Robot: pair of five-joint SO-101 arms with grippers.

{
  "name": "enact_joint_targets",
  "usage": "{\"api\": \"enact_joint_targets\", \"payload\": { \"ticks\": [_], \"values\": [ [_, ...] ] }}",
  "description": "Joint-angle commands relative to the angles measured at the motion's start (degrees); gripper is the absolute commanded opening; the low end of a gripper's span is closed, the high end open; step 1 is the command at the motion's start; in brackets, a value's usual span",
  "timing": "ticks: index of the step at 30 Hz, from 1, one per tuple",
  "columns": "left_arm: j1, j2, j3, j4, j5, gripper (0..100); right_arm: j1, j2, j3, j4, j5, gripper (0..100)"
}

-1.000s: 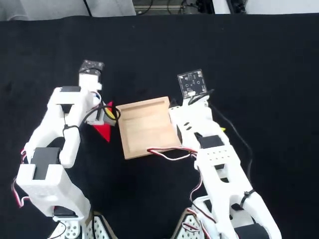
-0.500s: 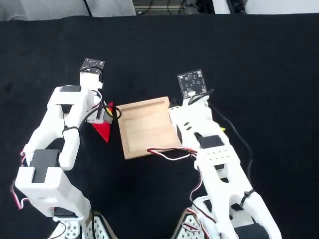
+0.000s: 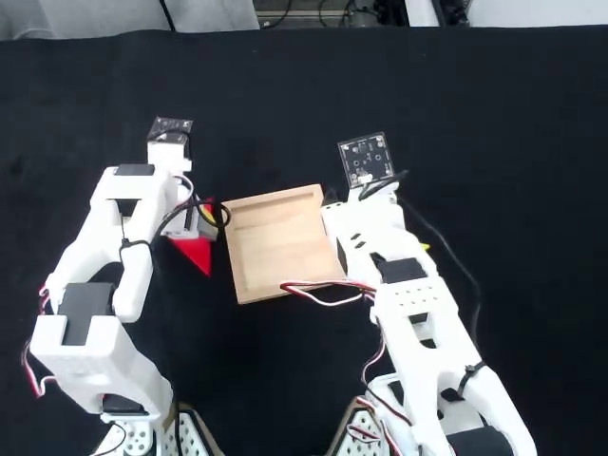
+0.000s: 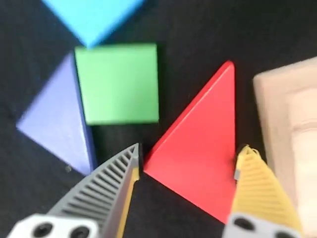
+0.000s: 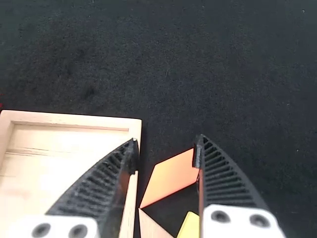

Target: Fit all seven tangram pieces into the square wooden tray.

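The square wooden tray (image 3: 280, 242) lies between the two arms and holds no pieces. A red triangle (image 4: 198, 144) lies flat on the black cloth beside the tray's edge (image 4: 292, 114). My left gripper (image 4: 190, 151) is open just above it, one finger at each side of the triangle. Beyond it lie a green square (image 4: 119, 82), a purple triangle (image 4: 54, 119) and a blue triangle (image 4: 91, 17). My right gripper (image 5: 165, 144) is open over the tray's other side, above an orange piece (image 5: 171, 178) and a yellow piece (image 5: 190, 225).
Black cloth covers the table (image 3: 494, 123), with wide free room at the far side and to the right. The left arm (image 3: 123, 237) and right arm (image 3: 389, 266) flank the tray closely. A pale piece (image 5: 151, 229) lies beside the yellow one.
The left wrist has shifted slightly to the left and down over the red triangle. Tray and right arm have stayed put, but the red triangle has shifted slightly.
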Motion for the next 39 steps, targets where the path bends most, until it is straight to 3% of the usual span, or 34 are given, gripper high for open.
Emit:
{"api": "enact_joint_targets", "payload": {
  "ticks": [1,10,17,23,27,34,39],
  "values": [
    [-1.3,-0.4,-1.2,2.6,4.6,31,-0.9,0.5,-0.2,-1.3,0.0,19.1],
    [-0.3,-0.4,-0.6,2.9,11.5,29,-1.0,0.4,-0.3,-1.2,0.0,19.1],
    [-3.6,-0.8,-1.1,5.3,19.4,28,-1.0,0.3,-0.3,-1.1,0.0,19.1],
    [-3.6,-1.0,-2.6,7.6,19.3,28,-1.0,0.4,-0.3,-1.1,0.0,19.1],
    [-3.0,-0.6,-4.4,9.5,14.6,30,-1.0,0.4,-0.3,-1.1,0.0,19.1],
    [-3.6,-0.3,-4.0,10.1,18.1,28,-1.0,0.4,-0.3,-1.1,0.0,19.1],
    [-6.3,-1.0,-4.6,15.8,23.3,28,-1.0,0.4,-0.3,-1.1,0.0,19.1]
  ]
}}
